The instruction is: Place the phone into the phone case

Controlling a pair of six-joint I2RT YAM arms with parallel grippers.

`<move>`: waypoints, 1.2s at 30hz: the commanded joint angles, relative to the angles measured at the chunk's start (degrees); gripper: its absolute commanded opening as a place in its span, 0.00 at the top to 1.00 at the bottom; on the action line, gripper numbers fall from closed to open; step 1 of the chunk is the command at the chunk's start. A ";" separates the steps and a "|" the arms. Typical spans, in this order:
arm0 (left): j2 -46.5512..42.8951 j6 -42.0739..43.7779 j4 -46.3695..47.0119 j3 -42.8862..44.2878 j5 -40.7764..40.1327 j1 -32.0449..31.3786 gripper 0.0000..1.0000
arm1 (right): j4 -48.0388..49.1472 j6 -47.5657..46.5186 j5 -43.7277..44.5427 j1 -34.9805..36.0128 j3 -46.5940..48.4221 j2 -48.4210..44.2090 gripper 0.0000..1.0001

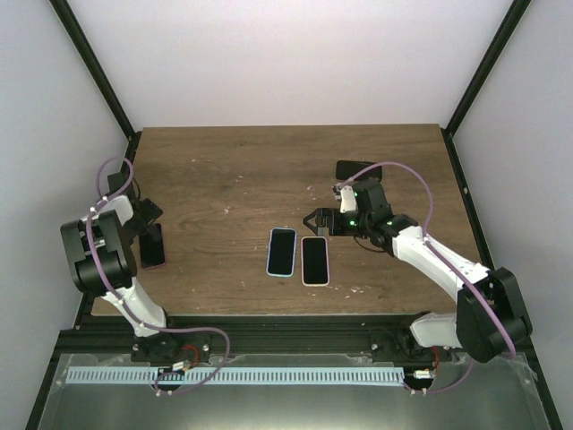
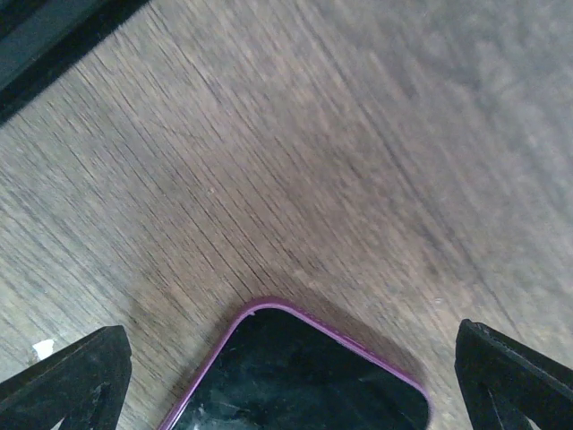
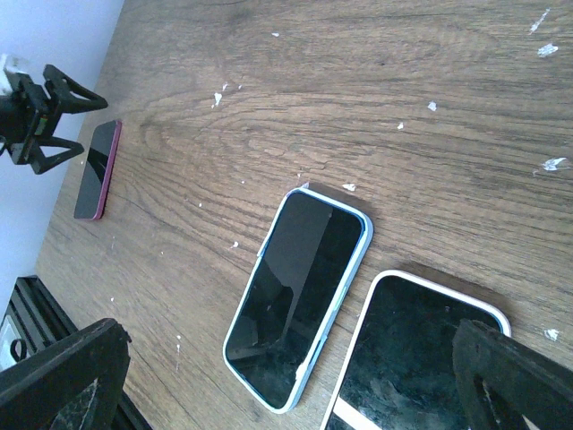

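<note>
Three phones lie face up on the wooden table (image 1: 224, 170). One with a light blue case rim (image 1: 281, 252) (image 3: 300, 296) lies beside one with a white rim (image 1: 314, 261) (image 3: 412, 358), mid-table. My right gripper (image 1: 315, 220) (image 3: 286, 385) hangs open just behind them, and nothing is between its fingers (image 3: 63, 376). A phone with a purple rim (image 1: 153, 246) (image 2: 295, 376) (image 3: 97, 170) lies at the left edge. My left gripper (image 1: 150, 219) (image 2: 291, 385) is open low over its far end, fingers (image 2: 72, 376) apart on either side, not touching it.
A flat black object (image 1: 358, 168) lies at the back right, behind my right arm. Small white flecks dot the wood. Black frame posts stand at the table's corners, and a black rail (image 2: 45, 45) runs along its left edge.
</note>
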 commanded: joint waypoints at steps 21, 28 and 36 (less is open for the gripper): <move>1.88 -2.80 5.00 -6.58 13.79 -1.31 0.00 | -0.22 -1.32 -1.24 -3.03 -1.80 -6.92 0.00; 0.85 -4.24 5.83 -8.72 16.56 -6.19 0.00 | -0.11 -0.67 -0.46 -3.32 -2.86 -8.27 0.00; -3.51 -4.89 2.15 -8.07 6.66 -4.83 0.00 | 1.87 0.63 -1.86 -3.34 -4.37 -8.73 0.00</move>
